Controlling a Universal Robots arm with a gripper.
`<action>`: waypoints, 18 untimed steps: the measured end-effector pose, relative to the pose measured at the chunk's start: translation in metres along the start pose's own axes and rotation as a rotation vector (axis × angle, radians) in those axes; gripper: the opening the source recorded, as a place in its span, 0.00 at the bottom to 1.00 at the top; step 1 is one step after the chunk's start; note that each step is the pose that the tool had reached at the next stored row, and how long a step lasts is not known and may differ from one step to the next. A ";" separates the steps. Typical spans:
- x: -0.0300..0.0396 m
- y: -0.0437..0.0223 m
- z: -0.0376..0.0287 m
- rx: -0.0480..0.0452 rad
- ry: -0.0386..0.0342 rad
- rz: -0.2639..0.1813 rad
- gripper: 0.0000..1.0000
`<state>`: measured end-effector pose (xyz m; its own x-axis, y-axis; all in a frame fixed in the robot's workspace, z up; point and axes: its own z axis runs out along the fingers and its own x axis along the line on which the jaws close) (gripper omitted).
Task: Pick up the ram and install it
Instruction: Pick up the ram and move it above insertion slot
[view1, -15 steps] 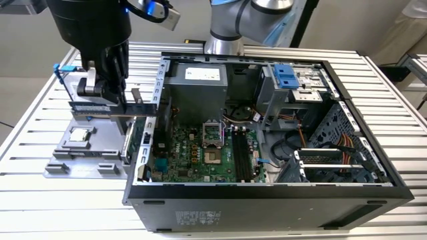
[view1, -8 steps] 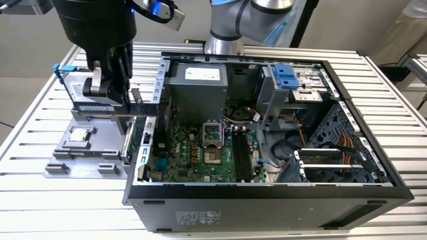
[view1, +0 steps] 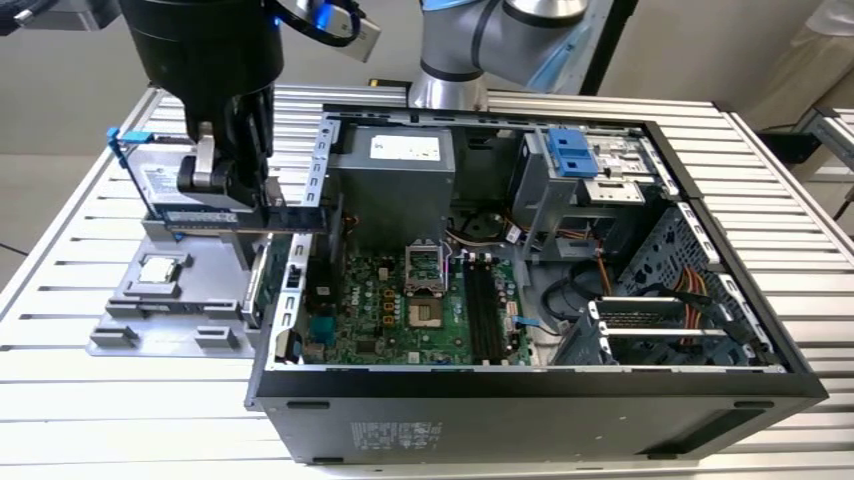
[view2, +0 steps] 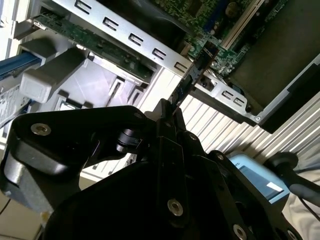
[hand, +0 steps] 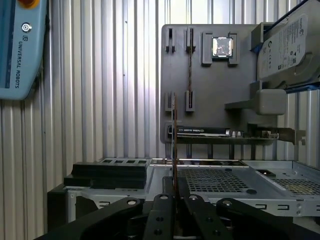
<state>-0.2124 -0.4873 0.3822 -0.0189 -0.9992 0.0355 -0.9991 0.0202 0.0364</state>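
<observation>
The pincer (hand: 175, 194) pinches the ram (hand: 174, 135) edge-on, at ten o'clock of the computer case (view1: 534, 410). Light, stiff, likely fragile: grip its flat faces mid-length.

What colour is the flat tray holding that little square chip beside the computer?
Grey. The flat plastic tray shows best in the first wrist view.

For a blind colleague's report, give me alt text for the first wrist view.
The tool grips the ram, seen edge-on as a thin strip. Past it are the computer case and a gray parts tray holding a CPU chip and a hard drive.
</observation>
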 end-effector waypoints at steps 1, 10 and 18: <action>0.0000 -0.0007 -0.0001 -0.0001 0.0002 0.000 0.00; -0.0002 -0.0071 -0.0004 -0.0002 0.0003 0.000 0.00; -0.0002 -0.0105 -0.0005 -0.0001 0.0002 0.000 0.00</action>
<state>-0.2018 -0.4873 0.3823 -0.0189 -0.9992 0.0356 -0.9991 0.0202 0.0365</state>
